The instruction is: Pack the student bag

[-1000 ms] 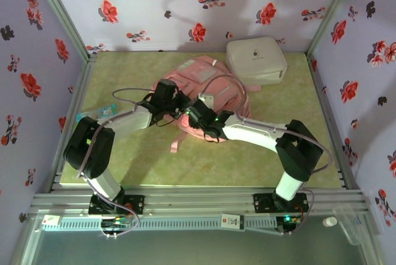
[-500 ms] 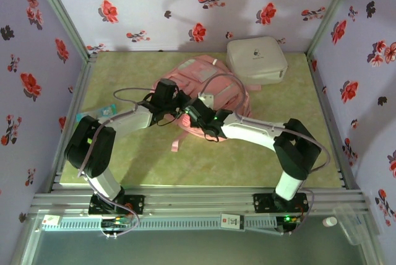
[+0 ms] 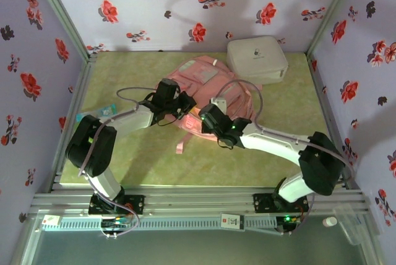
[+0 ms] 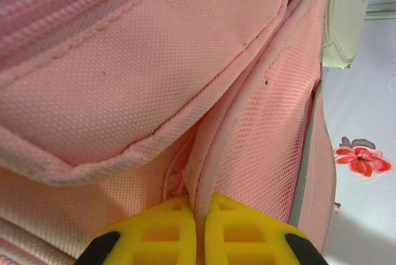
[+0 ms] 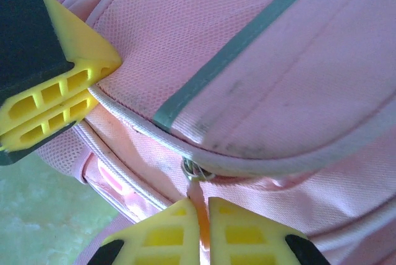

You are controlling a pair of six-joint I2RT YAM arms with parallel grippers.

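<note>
The student bag [image 3: 204,74], a soft pink backpack, lies in the middle of the table. My left gripper [image 3: 183,105] is at its left side, shut on the piped edge of the bag's mesh side pocket [image 4: 260,122]; the left gripper [image 4: 199,200] has that edge pinched between its yellow fingers. My right gripper [image 3: 209,116] is at the bag's near edge. The right gripper [image 5: 203,203] is shut on the pink zip pull [image 5: 199,194], just below the metal slider [image 5: 197,171]. The left gripper's fingers [image 5: 49,101] show in the right wrist view, holding the bag's edge.
A white rounded-square hard case [image 3: 256,59] sits at the back right, touching the bag; its edge [image 4: 346,17] shows in the left wrist view. A small teal packet [image 3: 96,114] lies at the table's left edge. Flowered walls enclose three sides.
The right gripper has shut on the zip pull and shifted slightly right and nearer, its elbow swinging out to the right. The left gripper has kept its hold.
</note>
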